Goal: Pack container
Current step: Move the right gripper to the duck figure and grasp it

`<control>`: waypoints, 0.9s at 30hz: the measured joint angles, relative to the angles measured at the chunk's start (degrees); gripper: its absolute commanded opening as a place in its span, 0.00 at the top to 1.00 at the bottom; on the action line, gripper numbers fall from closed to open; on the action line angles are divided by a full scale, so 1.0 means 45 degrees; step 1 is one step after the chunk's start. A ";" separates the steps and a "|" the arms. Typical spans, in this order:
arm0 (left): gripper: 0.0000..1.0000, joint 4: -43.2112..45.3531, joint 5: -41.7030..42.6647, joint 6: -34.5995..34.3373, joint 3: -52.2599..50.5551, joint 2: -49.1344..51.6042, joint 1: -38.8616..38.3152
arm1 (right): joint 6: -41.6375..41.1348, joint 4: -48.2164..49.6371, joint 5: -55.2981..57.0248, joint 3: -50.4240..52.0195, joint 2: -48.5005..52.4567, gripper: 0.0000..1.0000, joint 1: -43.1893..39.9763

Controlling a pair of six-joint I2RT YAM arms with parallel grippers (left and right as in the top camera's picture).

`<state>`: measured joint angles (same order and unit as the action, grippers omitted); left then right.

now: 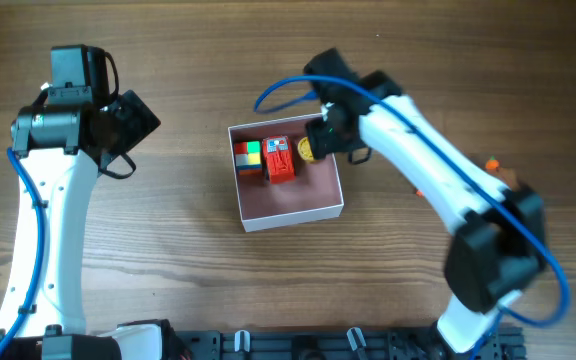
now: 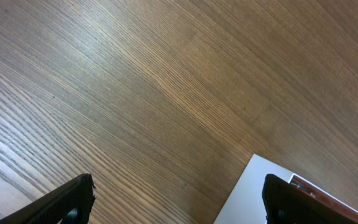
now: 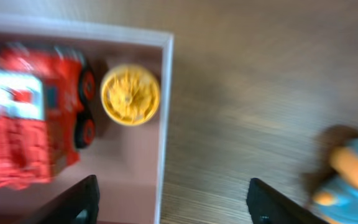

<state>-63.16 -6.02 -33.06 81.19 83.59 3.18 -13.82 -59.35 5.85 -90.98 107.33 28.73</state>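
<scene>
The container (image 1: 293,216) is a square shallow box with white walls and a pink inside, at the table's middle. In it lie a multicoloured cube (image 1: 247,157), a red toy truck (image 1: 279,158) and a yellow round toy (image 1: 307,151). My right gripper (image 1: 330,135) is open and empty, hovering over the box's far right corner. In the right wrist view the open jaws (image 3: 173,202) straddle the box's wall (image 3: 165,124), with the truck (image 3: 36,137) and the yellow toy (image 3: 130,94) beyond. My left gripper (image 1: 130,125) is open and empty, well left of the box.
A blurred blue and orange toy (image 3: 353,171) lies on the wood to the right of the box. A small orange piece (image 1: 491,163) peeks out beside the right arm. The left wrist view shows its open jaws (image 2: 179,202), bare wood and the box's white corner (image 2: 253,193).
</scene>
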 measured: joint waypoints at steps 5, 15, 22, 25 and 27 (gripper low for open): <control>0.12 0.0000 -0.0005 0.0000 0.0000 0.0000 0.0000 | -0.0860 -0.0495 0.0262 -0.0573 -0.2987 0.00 -0.2603; 0.12 -0.0005 0.0000 0.0005 0.0000 0.0000 0.0000 | 0.2103 0.0389 -0.0971 0.2487 -0.0204 0.00 -0.6713; 0.12 0.0000 -0.0005 0.0005 0.0000 0.0000 0.0000 | 0.2569 0.0738 -0.1433 0.2676 0.1787 0.10 -0.6790; 0.12 0.0005 -0.0005 0.0005 0.0000 0.0000 0.0000 | 0.2696 0.0690 -0.1409 0.2662 0.2327 0.33 -0.6790; 0.12 0.0000 0.0000 0.0005 0.0000 0.0000 0.0000 | 0.2681 0.0631 -0.1394 0.2662 0.2331 0.44 -0.6815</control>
<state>-63.16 -6.02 -33.04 81.19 83.59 3.18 -1.76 -56.51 -0.43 -79.00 117.82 -1.93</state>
